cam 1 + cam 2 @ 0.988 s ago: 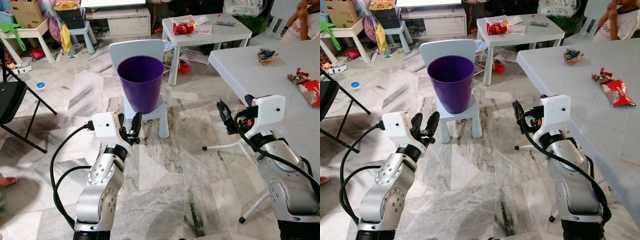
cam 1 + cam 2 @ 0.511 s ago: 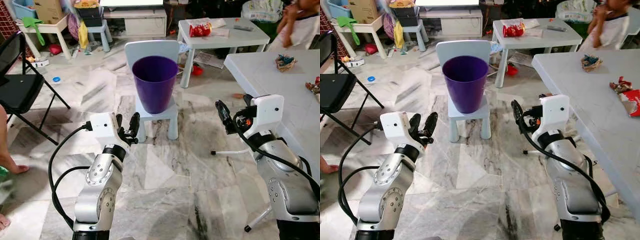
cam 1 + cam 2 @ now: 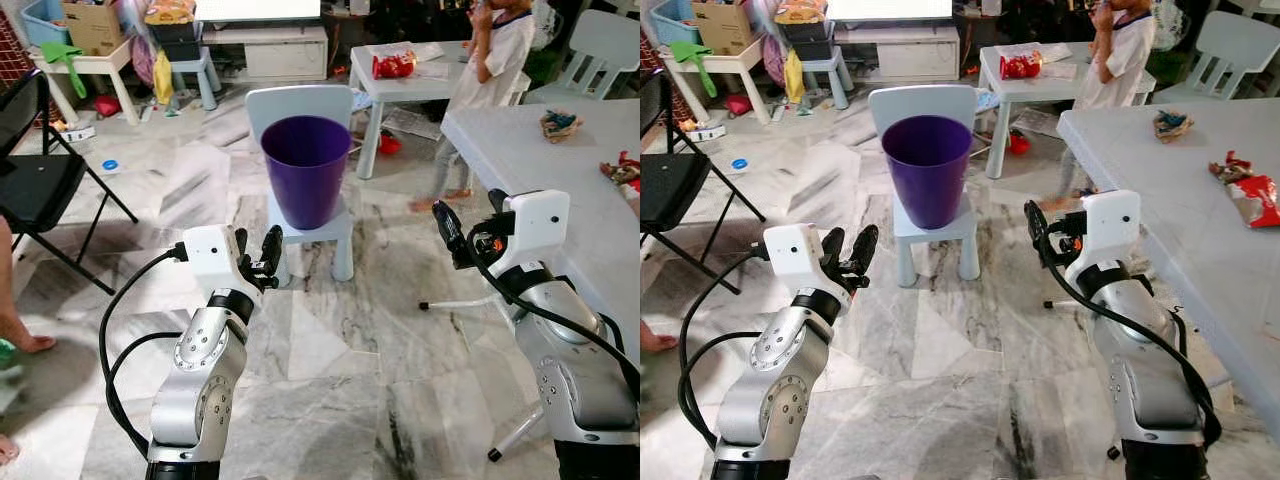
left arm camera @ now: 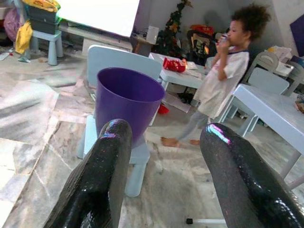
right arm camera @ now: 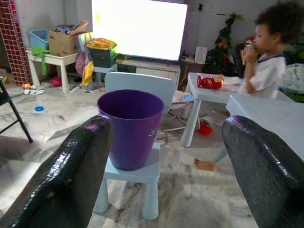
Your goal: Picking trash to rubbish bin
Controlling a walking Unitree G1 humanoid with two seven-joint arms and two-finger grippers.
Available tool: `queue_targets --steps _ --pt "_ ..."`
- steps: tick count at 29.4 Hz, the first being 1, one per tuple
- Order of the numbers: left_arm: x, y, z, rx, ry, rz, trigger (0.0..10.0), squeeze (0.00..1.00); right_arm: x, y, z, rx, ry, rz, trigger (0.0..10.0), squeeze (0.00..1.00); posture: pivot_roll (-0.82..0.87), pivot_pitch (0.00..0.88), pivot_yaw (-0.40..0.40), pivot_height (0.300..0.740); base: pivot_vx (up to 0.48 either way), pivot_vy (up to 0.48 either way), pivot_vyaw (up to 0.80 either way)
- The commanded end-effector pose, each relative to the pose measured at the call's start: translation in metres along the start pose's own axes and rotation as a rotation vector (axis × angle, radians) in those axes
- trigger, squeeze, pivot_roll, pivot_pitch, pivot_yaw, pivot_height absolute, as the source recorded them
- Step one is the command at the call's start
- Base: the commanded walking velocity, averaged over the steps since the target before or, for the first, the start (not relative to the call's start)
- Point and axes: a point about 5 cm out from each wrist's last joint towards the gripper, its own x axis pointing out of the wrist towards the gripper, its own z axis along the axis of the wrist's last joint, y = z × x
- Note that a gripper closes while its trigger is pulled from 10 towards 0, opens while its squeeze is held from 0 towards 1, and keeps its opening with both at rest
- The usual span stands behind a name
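Camera swung left; wrappers [image 3: 1240, 190] slid farther right of right gripper [image 3: 1038, 232]. Purple bin [image 3: 305, 170] ahead. Both grippers, left gripper [image 3: 257, 255] included, wide open, empty; pickup not begun.

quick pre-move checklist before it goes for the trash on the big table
1. Left gripper open and holding nothing: ok.
2. Right gripper open and holding nothing: ok.
3. Purple bin upright on the small chair, mouth open: ok.
4. Wrappers lying on the big table at the robot's right: ok.
5. Path free of people: not ok, a child stands by the table's far corner.
6. Wrappers within reach from here: cannot tell.
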Motion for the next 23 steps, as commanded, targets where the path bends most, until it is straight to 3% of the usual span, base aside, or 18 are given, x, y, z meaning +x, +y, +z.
queue_targets --steps 1,16,23 --pt "0.0001 -0.0027 -0.0016 -0.013 0.009 0.004 10.0 0.0 -0.0004 -0.0008 0.0023 -0.01 -0.006 0.003 10.0 0.0 -0.02 0.091 -0.019 0.74 0.0 0.36 0.0" --pt "0.0 -0.0024 -0.0022 -0.01 0.012 0.003 10.0 0.0 -0.0007 -0.0011 0.0022 -0.011 -0.005 -0.001 10.0 0.0 -0.03 0.092 -0.017 0.74 0.0 0.464 0.0" --pt "0.0002 -0.0024 -0.0018 -0.008 0.008 0.005 10.0 0.0 -0.0005 -0.0014 0.0026 -0.012 -0.006 -0.002 10.0 0.0 -0.03 0.092 -0.018 0.74 0.0 0.257 0.0"
